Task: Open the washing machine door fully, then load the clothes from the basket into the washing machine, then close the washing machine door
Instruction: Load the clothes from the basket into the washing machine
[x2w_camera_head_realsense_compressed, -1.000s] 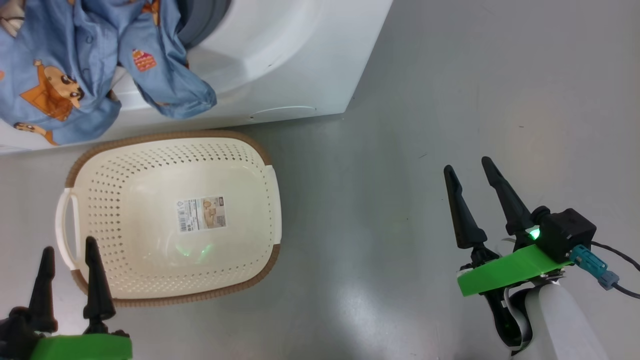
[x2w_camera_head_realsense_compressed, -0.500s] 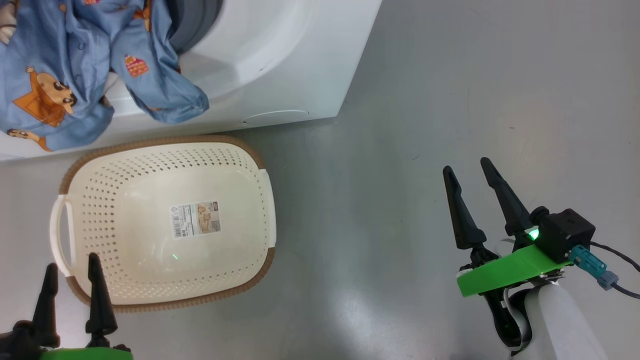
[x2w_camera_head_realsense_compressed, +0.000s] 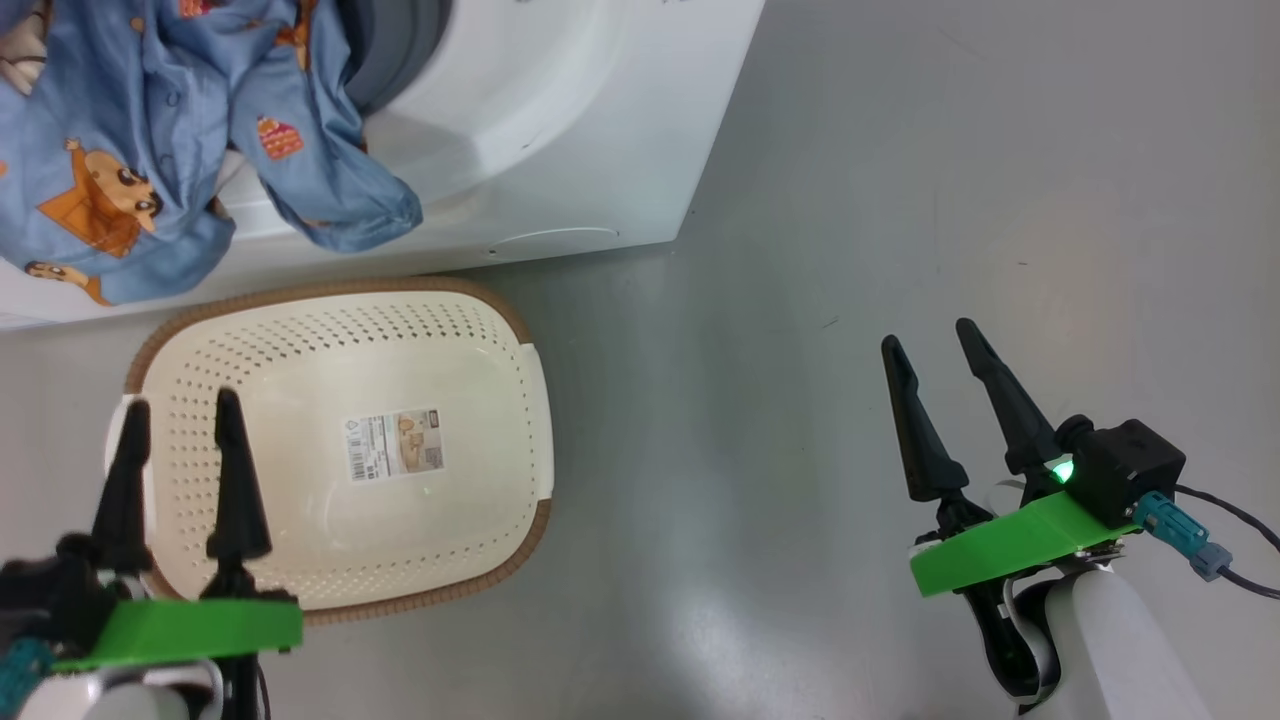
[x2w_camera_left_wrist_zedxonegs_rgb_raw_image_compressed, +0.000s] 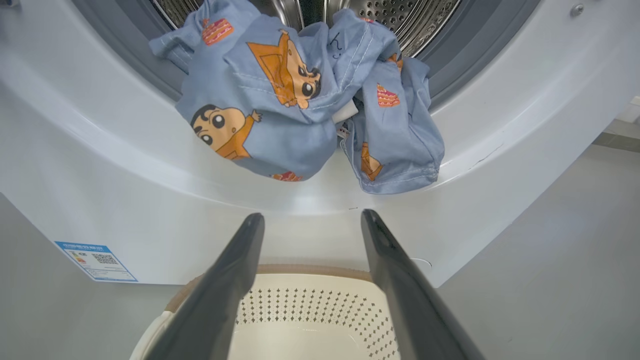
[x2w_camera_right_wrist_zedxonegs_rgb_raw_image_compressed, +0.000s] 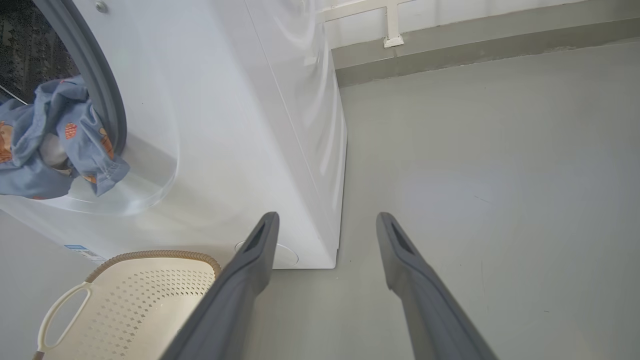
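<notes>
Clothes (x2w_camera_head_realsense_compressed: 130, 120) draped over the washing machine (x2w_camera_head_realsense_compressed: 560, 120) mouth, both claws spread.
Fabric hangs half out (spilling down the white front) above the basket (x2w_camera_head_realsense_compressed: 330, 300); the left gripper (x2w_camera_head_realsense_compressed: 182, 400) hovers over the basket's near end, the right gripper (x2w_camera_head_realsense_compressed: 927, 334) over the floor (x2w_camera_head_realsense_compressed: 900, 150).

Head view: high above, looking steeply down on the cream-white perforated plastic basket (x2w_camera_head_realsense_compressed: 480, 400) just before the big white front-loading washing machine (x2w_camera_head_realsense_compressed: 560, 120).
Left wrist view: low, close, facing the machine's front over the basket.
Right wrist view: farther back, facing the machine's corner.
Shared: basket, machine front.
</notes>
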